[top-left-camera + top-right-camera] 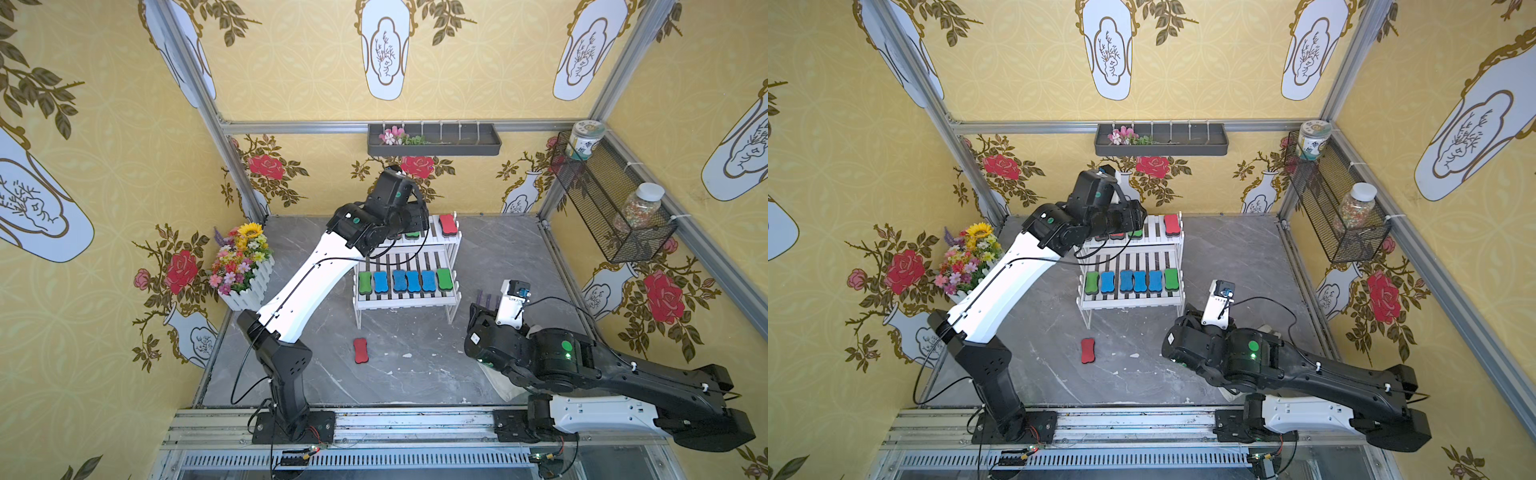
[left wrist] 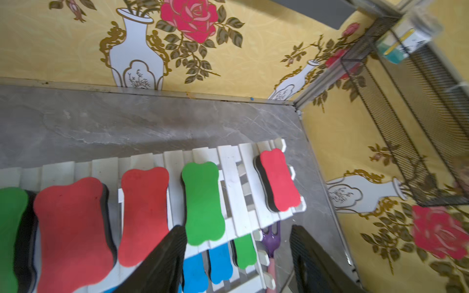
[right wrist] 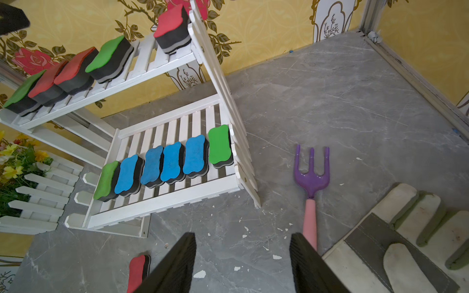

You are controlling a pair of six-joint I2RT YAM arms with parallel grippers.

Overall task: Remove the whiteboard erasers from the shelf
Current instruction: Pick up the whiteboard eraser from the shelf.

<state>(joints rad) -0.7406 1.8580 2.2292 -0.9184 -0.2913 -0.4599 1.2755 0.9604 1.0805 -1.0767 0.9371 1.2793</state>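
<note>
Left arm is stretched out long on a diagonal from its base, white forearm angled up, wrist bent down over the top tier of the white slatted two-tier shelf (image 1: 407, 301). The left end effector (image 2: 238, 228) has its fingers apart with nothing pinched between them. A green bone-shaped foam eraser with a dark felt base (image 2: 203, 203) sits on the top tier right in front of one finger (image 2: 165, 258); can't tell if they touch. Further out on that side are two red erasers (image 2: 144, 215), and off to the other side a lone red eraser (image 2: 279, 180) at the tier's end. Below it, the lower tier holds a row of six erasers (image 3: 172, 162), blues flanked by greens.

Right arm is folded low, elbow back, wrist pointing toward the shelf. The right end effector (image 3: 242, 234) is spread too, empty, hovering over the grey marbled counter (image 1: 498, 257). A red eraser on the counter (image 3: 135, 271) lies off one side of it. A purple garden fork with a pink handle (image 3: 311, 172) sits just beside the other finger, and a grey-and-white work glove (image 3: 368, 241) lies past that.
</note>
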